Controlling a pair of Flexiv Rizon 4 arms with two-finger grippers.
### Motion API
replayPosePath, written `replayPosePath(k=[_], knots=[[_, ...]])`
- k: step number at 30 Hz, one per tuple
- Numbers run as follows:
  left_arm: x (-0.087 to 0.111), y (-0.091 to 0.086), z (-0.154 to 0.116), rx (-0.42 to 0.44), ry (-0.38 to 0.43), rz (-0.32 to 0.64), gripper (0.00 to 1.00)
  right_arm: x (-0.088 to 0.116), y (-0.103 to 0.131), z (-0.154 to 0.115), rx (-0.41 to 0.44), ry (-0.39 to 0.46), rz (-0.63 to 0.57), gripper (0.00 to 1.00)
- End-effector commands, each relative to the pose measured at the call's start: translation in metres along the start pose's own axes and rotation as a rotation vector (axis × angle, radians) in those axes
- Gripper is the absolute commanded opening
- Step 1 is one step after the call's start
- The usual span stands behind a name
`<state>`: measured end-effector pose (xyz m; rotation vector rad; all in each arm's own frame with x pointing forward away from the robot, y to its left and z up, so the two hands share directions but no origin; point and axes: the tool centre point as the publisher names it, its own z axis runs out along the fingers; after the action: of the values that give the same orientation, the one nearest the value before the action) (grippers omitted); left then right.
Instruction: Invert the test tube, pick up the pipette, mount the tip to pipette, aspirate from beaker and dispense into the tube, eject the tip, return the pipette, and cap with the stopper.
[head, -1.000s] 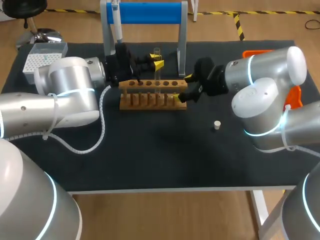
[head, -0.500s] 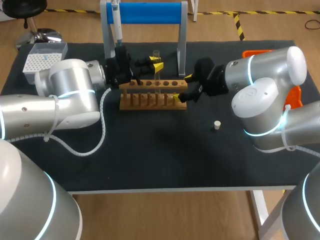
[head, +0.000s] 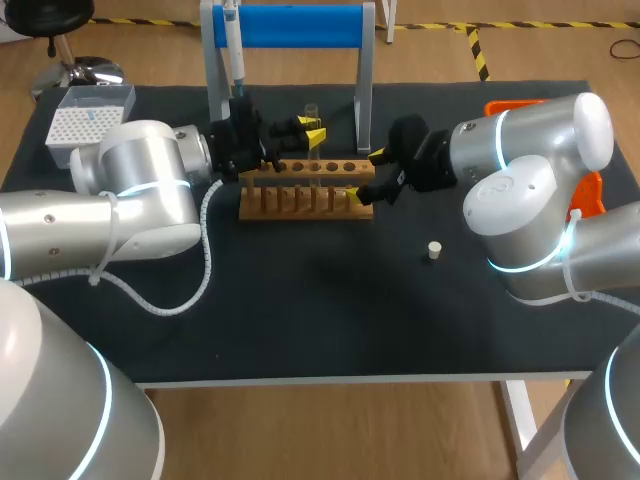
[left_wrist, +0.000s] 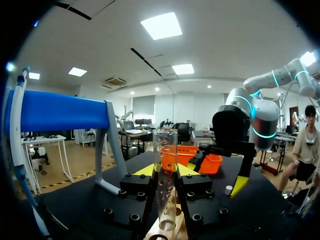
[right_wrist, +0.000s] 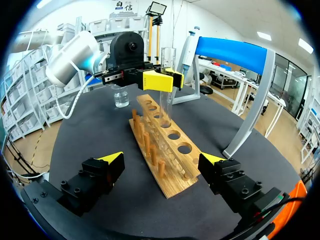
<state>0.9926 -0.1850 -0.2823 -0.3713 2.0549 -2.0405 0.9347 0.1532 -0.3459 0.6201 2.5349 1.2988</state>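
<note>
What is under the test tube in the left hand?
The wooden test tube rack: the upright test tube in the left hand ends at its row of holes. Whether the tip has entered a hole cannot be seen.

Left gripper (left_wrist: 166, 171) is clamping the test tube (left_wrist: 165, 150) upright between both fingers. Right gripper (right_wrist: 162, 161) is sitting opposite it, fingers spread wide.
</note>
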Motion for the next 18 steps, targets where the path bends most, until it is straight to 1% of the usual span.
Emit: replayPosePath(k=[1, 7, 8, 9, 14, 18], knots=[[-0.0005, 0.0021, 0.0022, 0.0, -0.004, 0.001, 0.0, -0.0006, 0.0006, -0.0007, 0.004, 0.002, 0.0, 1.0], [-0.0004, 0.0035, 0.0023, -0.007, -0.005, -0.006, 0.0, -0.0006, 0.0006, -0.0007, 0.004, 0.002, 0.0, 1.0], [-0.0004, 0.0036, 0.0023, -0.008, -0.004, -0.006, 0.31, -0.0006, 0.0006, -0.0007, 0.004, 0.002, 0.0, 1.0], [-0.0001, 0.0038, 0.0022, -0.019, -0.015, -0.018, 1.0, -0.0006, 0.0006, -0.0007, 0.004, 0.002, 0.0, 1.0], [0.0012, 0.0021, 0.0008, -0.02, -0.01, -0.001, 1.0, -0.0006, 0.0006, -0.0007, 0.004, 0.002, 0.0, 1.0], [0.0062, -0.0037, -0.0038, -0.046, -0.003, 0.003, 1.0, -0.0006, 0.0006, -0.0007, 0.004, 0.002, 0.0, 1.0]])
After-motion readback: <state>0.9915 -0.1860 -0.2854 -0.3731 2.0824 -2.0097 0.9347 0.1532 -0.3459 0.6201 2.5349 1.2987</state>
